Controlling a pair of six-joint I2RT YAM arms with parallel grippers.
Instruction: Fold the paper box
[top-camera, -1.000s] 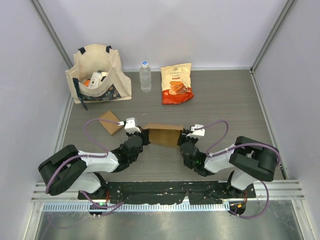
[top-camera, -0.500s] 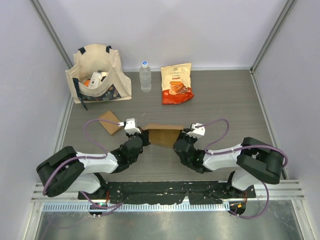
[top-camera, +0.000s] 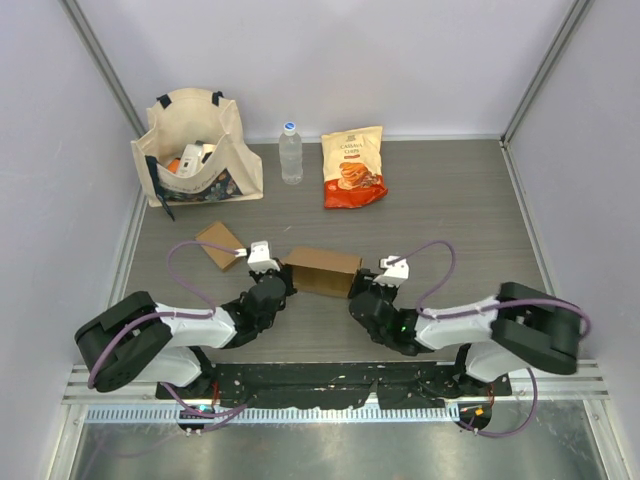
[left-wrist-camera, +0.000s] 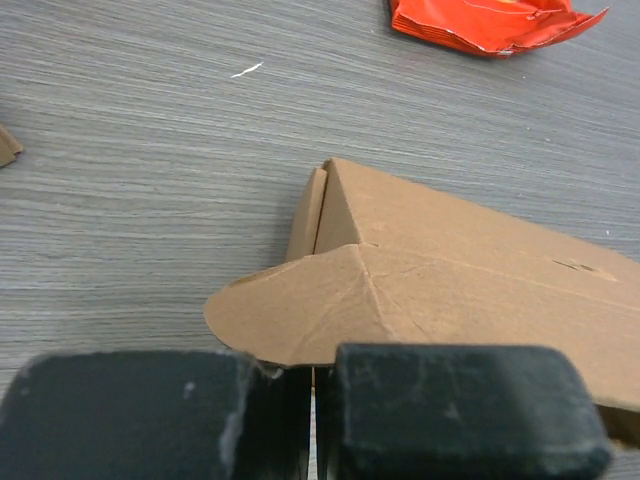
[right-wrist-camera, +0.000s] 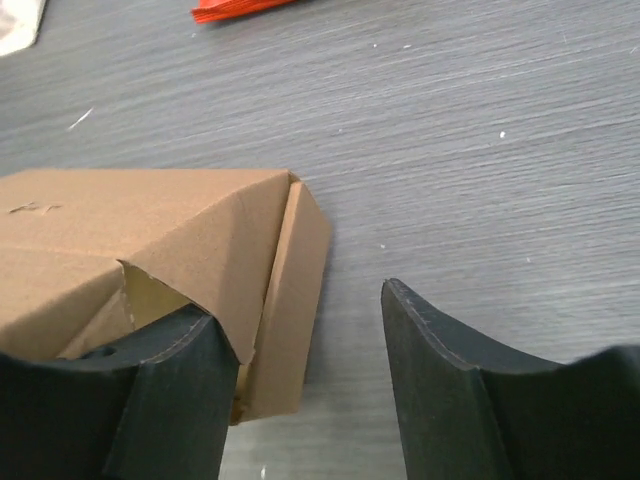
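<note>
The box (top-camera: 322, 270) lies on its side near the middle of the desk (top-camera: 450, 200), a little toward the near edge, with a pincer at each end. The left pincer (left-wrist-camera: 312, 360) is closed tight, and the rounded end flap runs straight down into the slit between its pads, so it appears to pinch that flap alone. The right pincer (right-wrist-camera: 300, 325) stands wide. One finger (right-wrist-camera: 170, 400) sits against the underside of the loose, ragged flap at the box's right end, while the other is clear of the box over bare desk.

The main risk is that thin left-hand hold. If the left arm pulls or twists, the flap is likely to crease off its fold line or tear, since nothing else grips the box. A push from the right could swing the whole box around that one pinch point, or slide it along the desk.

On the right, closing from this stance could catch the outer panel with the flap and crush the corner. The flap also looks springy, so it may pop back out unless it is pressed fully home.
</note>
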